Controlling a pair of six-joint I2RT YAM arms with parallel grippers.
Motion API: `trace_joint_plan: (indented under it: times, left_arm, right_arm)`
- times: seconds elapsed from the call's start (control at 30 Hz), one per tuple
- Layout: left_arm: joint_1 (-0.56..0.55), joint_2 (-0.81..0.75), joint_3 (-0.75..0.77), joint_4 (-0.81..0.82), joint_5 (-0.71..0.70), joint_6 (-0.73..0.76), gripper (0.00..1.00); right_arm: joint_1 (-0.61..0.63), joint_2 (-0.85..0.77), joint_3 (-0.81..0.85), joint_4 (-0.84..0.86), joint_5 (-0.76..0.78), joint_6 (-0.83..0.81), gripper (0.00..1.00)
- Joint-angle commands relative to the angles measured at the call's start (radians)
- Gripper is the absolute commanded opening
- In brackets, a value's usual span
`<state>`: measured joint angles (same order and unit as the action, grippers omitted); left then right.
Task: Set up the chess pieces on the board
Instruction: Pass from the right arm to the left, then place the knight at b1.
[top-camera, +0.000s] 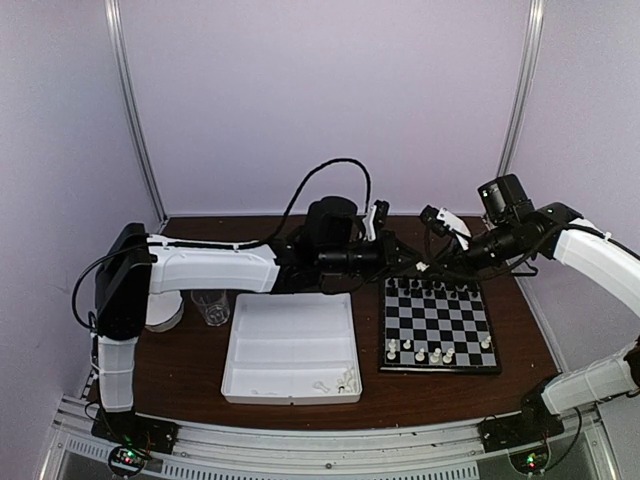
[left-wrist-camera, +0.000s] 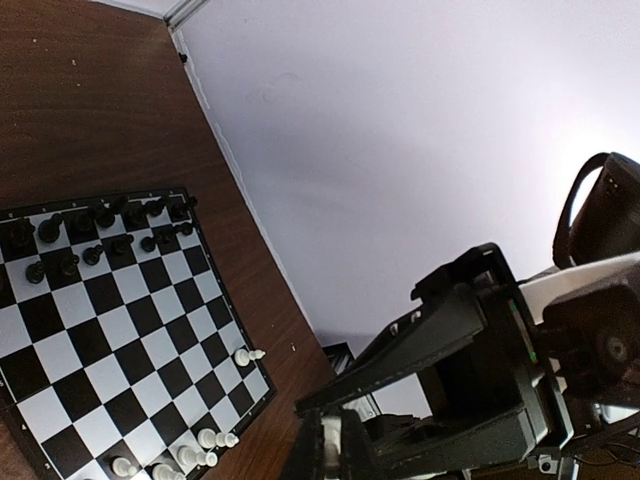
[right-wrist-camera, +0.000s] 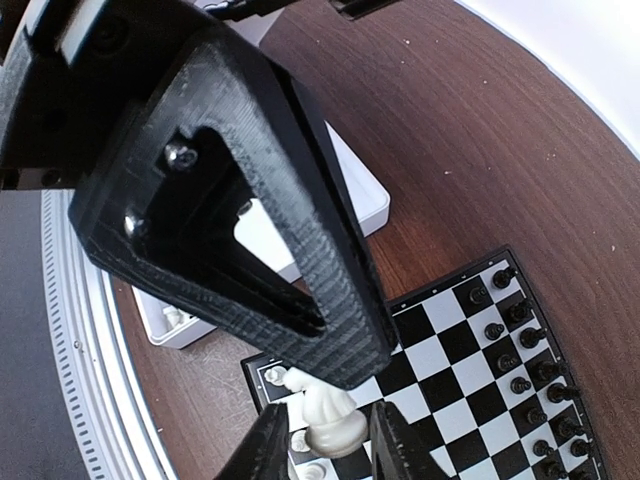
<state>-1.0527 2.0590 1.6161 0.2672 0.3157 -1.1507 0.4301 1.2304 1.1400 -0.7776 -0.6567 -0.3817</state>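
Tray (top-camera: 240, 335): lower middle of the top view, left of the board. A few loose men (top-camera: 345, 381) lie in its lower right corner.
Left end effector (top-camera: 405, 260): clenched, reaching in from the left over the board's far left corner. Its black tip sits right at the piece's head in the right wrist view, but I cannot tell if it pinches it.
Piece (right-wrist-camera: 325, 428): one white chessman, up off the board, caught between both end effectors.
Right end effector (right-wrist-camera: 330, 408): one finger close on either side of the piece. Pressing or just freed? Cannot tell.
Board (top-camera: 440, 369): on the worktop (top-camera: 180, 385), lower right of centre. Black men (top-camera: 430, 288) line its far rows and a handful of white men (top-camera: 435, 353) stand on the near row.
Step, my call: a mid-air pass of the piece from one arm to the other.
Doing it well: one side needs a sure hold before the other lets go, with the piece upright and no twist. Then it goes down onto a vacant near-row square, base flat, clear of its neighbours.
Top view only: both arms meeting, plus the whole tray; the piece is barely a speck.
Right wrist only: the piece close up.
Left wrist only: the board's rows spread out clearly, but just a bit of the piece.
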Motion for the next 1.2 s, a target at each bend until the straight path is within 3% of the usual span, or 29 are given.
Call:
trace_joint_plan:
  times: [0.0,0.17,0.3,0.43,0.67,1.17]
  left_arm:
    - [0.005,0.016,0.054,-0.043,-0.004,0.097,0.0]
    - [0.002,0.03,0.117,-0.239,-0.029,0.305,0.0]
    - [-0.015,0.044,0.127,-0.348,-0.055,0.47,0.0]
    - [-0.069,0.067,0.15,-0.427,-0.146,0.667,0.0]
    - [-0.133,0.15,0.22,-0.525,-0.228,0.83,0.0]
    - [-0.212,0.297,0.388,-0.703,-0.352,0.897,0.0]
  right_arm:
    - [-0.009,-0.02,0.044,-0.061,-0.025,-0.032,0.38]
    - [-0.234,-0.078,0.064,-0.238,-0.26,-0.157,0.55]
    - [-0.482,-0.077,0.063,-0.361,-0.474,-0.254,0.57]
    - [-0.586,-0.071,-0.012,-0.31,-0.539,-0.238,0.57]
    - [-0.6,-0.117,-0.107,-0.168,-0.464,-0.171,0.59]
    - [-0.6,-0.138,-0.136,-0.147,-0.451,-0.16,0.59]
